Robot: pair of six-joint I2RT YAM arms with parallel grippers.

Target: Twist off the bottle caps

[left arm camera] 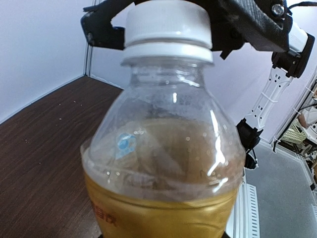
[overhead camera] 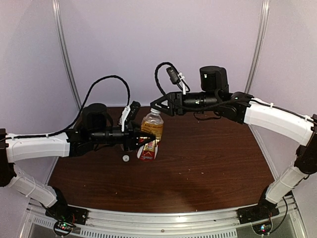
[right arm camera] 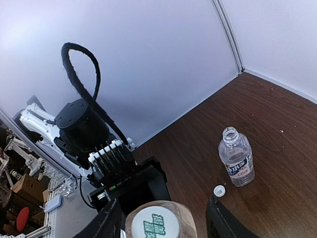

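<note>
Left claw [overhead camera: 141,140] clamped on amber-liquid clear plastic bottle [overhead camera: 152,125]
Right claw [overhead camera: 157,105] held apart around white round screw cap [left arm camera: 167,25]

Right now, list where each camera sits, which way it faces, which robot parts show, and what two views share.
Top: above and behind the bases, facing down over the table; left arm and right arm show, left gripper holding the amber bottle.
Left wrist: beside that bottle, facing the right arm; the right gripper straddles the cap.
Right wrist: above the cap, facing down toward the left arm; own fingers, open clear bottle.
Shared: both wrist views show that cap.
</note>
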